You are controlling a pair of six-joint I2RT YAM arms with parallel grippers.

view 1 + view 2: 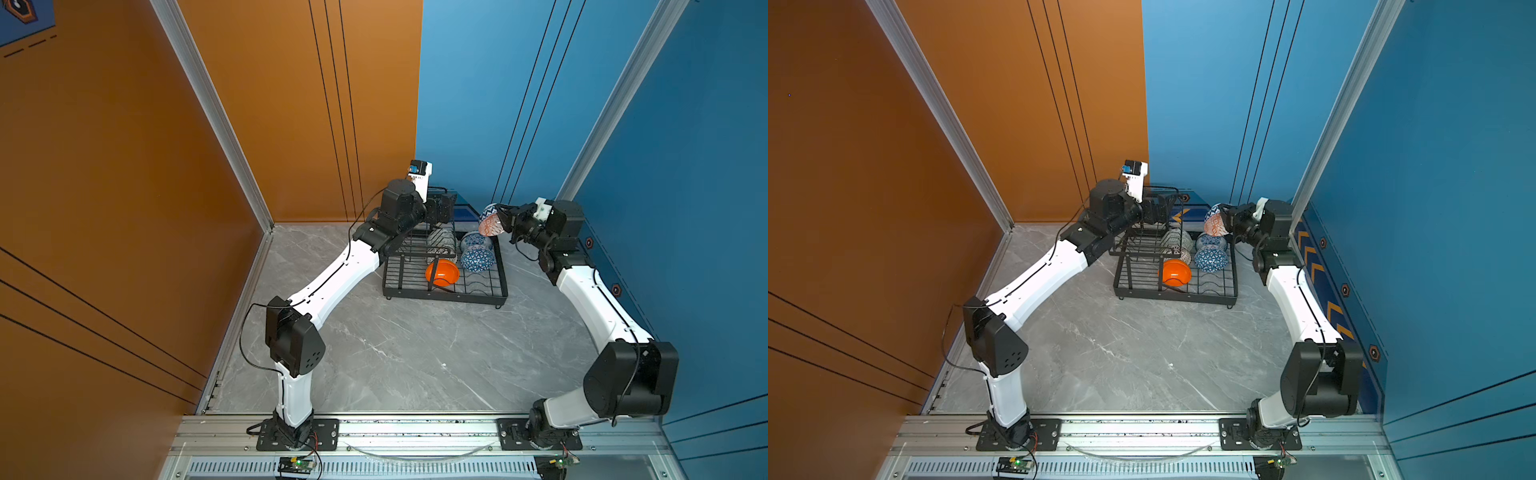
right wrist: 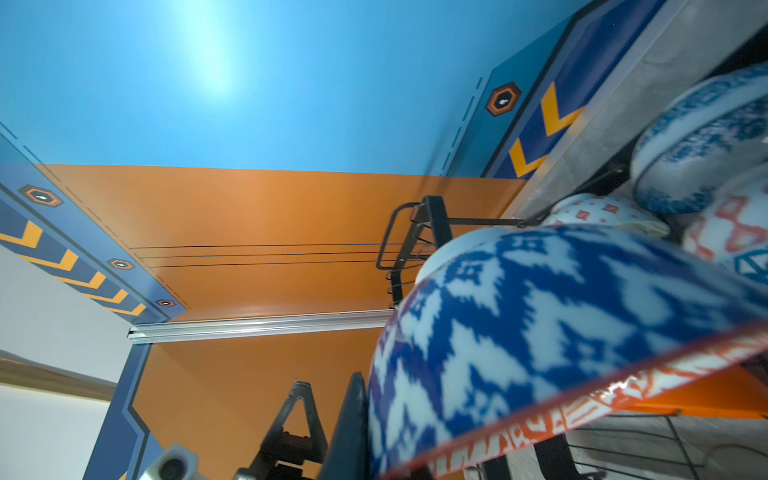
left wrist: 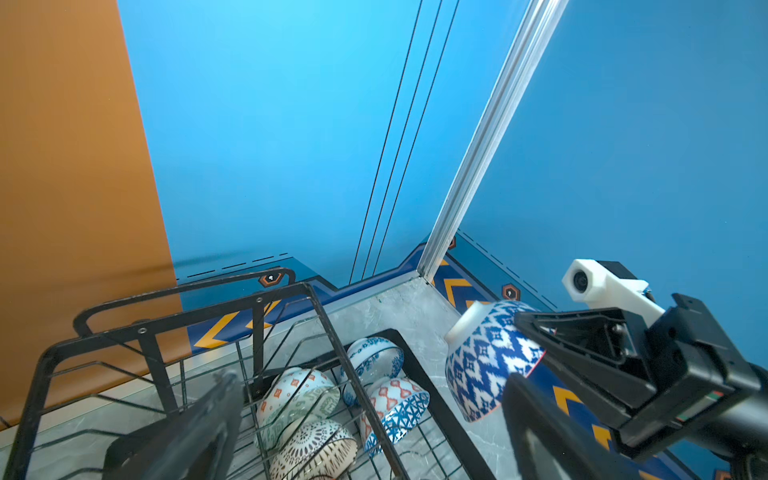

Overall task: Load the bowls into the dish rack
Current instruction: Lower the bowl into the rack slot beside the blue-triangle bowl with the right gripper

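Observation:
The black wire dish rack [image 1: 444, 296] stands at the back of the table in both top views. In it lie a plain orange bowl [image 1: 442, 272], a blue triangle-patterned bowl [image 1: 478, 258], a blue-floral bowl [image 1: 476, 240], a pale-green patterned bowl [image 3: 299, 399] and a dark-lattice bowl [image 3: 311, 449]. My right gripper [image 1: 503, 221] is shut on the rim of a tilted bowl [image 1: 488, 220], blue zigzag outside and orange-red geometric inside, held in the air above the rack's back right corner. My left gripper [image 3: 370, 378] is open and empty over the rack's raised tier [image 3: 291, 291].
The orange wall and the blue wall [image 1: 478, 124] meet close behind the rack. An aluminium post [image 1: 602, 124] rises behind my right arm. Grey marble tabletop [image 1: 415, 353] stretches in front of the rack, down to the rail [image 1: 415, 428] that carries both arm bases.

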